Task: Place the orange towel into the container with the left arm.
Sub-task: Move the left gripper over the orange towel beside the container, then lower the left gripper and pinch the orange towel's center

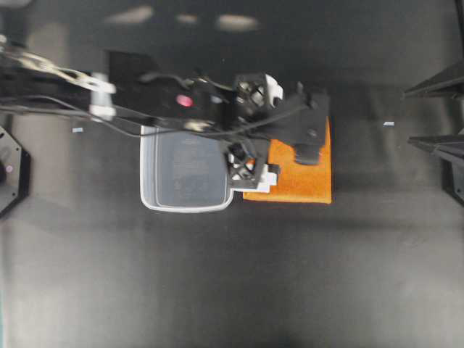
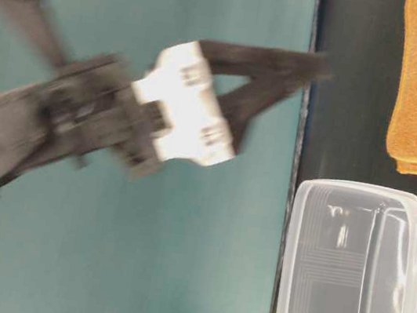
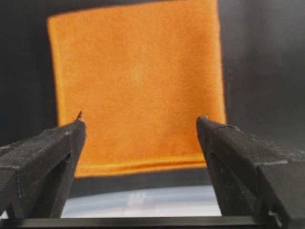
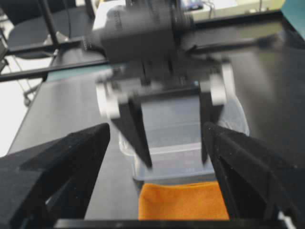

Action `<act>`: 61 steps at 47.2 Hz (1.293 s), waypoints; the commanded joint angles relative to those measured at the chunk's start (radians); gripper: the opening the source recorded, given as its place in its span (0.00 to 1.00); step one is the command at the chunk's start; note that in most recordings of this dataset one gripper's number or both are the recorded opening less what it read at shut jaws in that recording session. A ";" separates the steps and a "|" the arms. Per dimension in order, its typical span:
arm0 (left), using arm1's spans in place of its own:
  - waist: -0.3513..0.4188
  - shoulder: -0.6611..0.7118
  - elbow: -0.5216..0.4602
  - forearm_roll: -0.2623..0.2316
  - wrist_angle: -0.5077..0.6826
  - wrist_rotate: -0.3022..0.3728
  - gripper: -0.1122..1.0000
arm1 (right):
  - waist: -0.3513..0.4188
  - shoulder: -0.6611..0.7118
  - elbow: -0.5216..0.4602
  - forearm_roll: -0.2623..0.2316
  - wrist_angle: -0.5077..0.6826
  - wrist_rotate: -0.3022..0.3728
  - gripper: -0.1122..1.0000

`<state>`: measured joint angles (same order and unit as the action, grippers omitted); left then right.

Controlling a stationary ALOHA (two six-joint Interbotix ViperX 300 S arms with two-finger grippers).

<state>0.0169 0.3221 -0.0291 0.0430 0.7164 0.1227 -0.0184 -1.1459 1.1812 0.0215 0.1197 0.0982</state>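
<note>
L gripper (image 3: 140, 125) jaws wide apart — orange towel (image 3: 138, 86) flat between/beyond them.

Both arms are basically all matte black, with loose black cables strung along the left arm (image 1: 145, 98) plus white clips and a little pink-red dot on top. The left gripper (image 4: 171, 138) has white blocks at the base of its tapered black fingers (image 3: 45, 162), and the right gripper (image 4: 157, 191) looks the same rough-textured black.
</note>
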 commanded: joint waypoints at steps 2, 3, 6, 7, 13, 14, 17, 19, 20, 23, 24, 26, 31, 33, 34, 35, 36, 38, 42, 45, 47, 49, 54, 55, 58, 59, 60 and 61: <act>0.012 0.058 -0.049 0.002 -0.003 -0.014 0.91 | -0.002 0.005 -0.012 0.003 -0.014 0.002 0.79; 0.014 0.069 -0.052 0.002 -0.003 -0.018 0.91 | -0.002 0.005 -0.011 0.005 -0.015 0.002 0.79; 0.015 0.106 -0.061 0.003 -0.006 -0.018 0.91 | -0.002 0.005 -0.011 0.005 -0.028 0.002 0.79; 0.015 0.115 -0.064 0.002 -0.009 -0.017 0.91 | -0.002 0.005 -0.012 0.003 -0.032 0.002 0.79; 0.011 0.169 -0.078 0.002 -0.015 -0.002 0.91 | -0.002 0.005 -0.011 0.005 -0.048 0.002 0.79; 0.012 0.175 -0.080 0.003 -0.015 -0.002 0.91 | -0.002 0.005 -0.011 0.005 -0.049 0.002 0.79; 0.015 0.196 -0.080 0.003 -0.015 -0.003 0.91 | -0.002 0.005 -0.011 0.005 -0.049 0.002 0.79; 0.017 0.206 -0.080 0.002 -0.015 -0.003 0.91 | 0.000 0.005 -0.011 0.003 -0.049 0.002 0.79; 0.018 0.212 -0.078 0.003 -0.014 -0.006 0.91 | -0.002 0.005 -0.011 0.005 -0.049 0.002 0.79; 0.017 0.222 -0.077 0.002 -0.015 -0.009 0.91 | -0.002 0.006 -0.009 0.005 -0.049 0.002 0.79; 0.015 0.227 -0.075 0.002 -0.017 -0.003 0.91 | -0.002 0.005 -0.009 0.005 -0.049 0.002 0.79; 0.014 0.233 -0.075 0.002 -0.018 0.000 0.91 | -0.002 0.005 -0.011 0.003 -0.049 0.003 0.79; 0.012 0.245 -0.074 0.002 -0.029 0.000 0.91 | 0.000 0.005 -0.009 0.005 -0.049 0.005 0.79; 0.011 0.252 -0.069 0.002 -0.035 0.000 0.91 | 0.000 0.005 -0.009 0.005 -0.049 0.005 0.79; 0.009 0.255 -0.067 0.003 -0.040 -0.005 0.91 | 0.000 0.005 -0.009 0.005 -0.049 0.005 0.79; 0.009 0.256 -0.064 0.002 -0.044 -0.009 0.91 | 0.000 0.005 -0.009 0.005 -0.049 0.005 0.79; 0.009 0.258 -0.063 0.002 -0.048 -0.012 0.91 | 0.000 0.005 -0.009 0.005 -0.049 0.005 0.79; 0.008 0.259 -0.055 0.002 -0.054 -0.012 0.91 | 0.002 0.006 -0.009 0.005 -0.051 0.005 0.79; 0.003 0.255 -0.040 0.002 -0.063 -0.014 0.89 | 0.000 0.006 -0.009 0.003 -0.058 0.005 0.79; 0.000 0.253 -0.031 0.002 -0.064 -0.014 0.86 | 0.000 0.005 -0.009 0.005 -0.063 0.005 0.79; -0.003 0.252 -0.026 0.003 -0.064 -0.011 0.82 | 0.000 0.006 -0.009 0.005 -0.064 0.005 0.79; -0.008 0.250 -0.021 0.002 -0.064 -0.011 0.73 | 0.000 0.006 -0.009 0.005 -0.066 0.005 0.79; -0.018 0.241 -0.020 0.002 -0.064 -0.003 0.49 | 0.000 0.006 -0.008 0.005 -0.066 0.005 0.79; -0.021 0.238 -0.021 0.003 -0.063 -0.002 0.43 | 0.000 0.006 -0.008 0.005 -0.066 0.005 0.79; -0.023 0.227 -0.028 0.002 -0.063 -0.002 0.28 | 0.002 0.005 -0.008 0.003 -0.066 0.005 0.79; -0.025 0.221 -0.029 0.003 -0.063 -0.002 0.24 | 0.000 0.005 -0.008 0.003 -0.066 0.005 0.79; -0.025 0.215 -0.031 0.003 -0.061 0.000 0.19 | 0.000 0.005 -0.008 0.005 -0.066 0.005 0.79; -0.026 0.207 -0.032 0.002 -0.060 0.000 0.17 | 0.000 0.005 -0.008 0.005 -0.066 0.006 0.79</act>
<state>-0.0107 0.5492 -0.0537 0.0430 0.6550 0.1243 -0.0184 -1.1474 1.1812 0.0215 0.0644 0.1028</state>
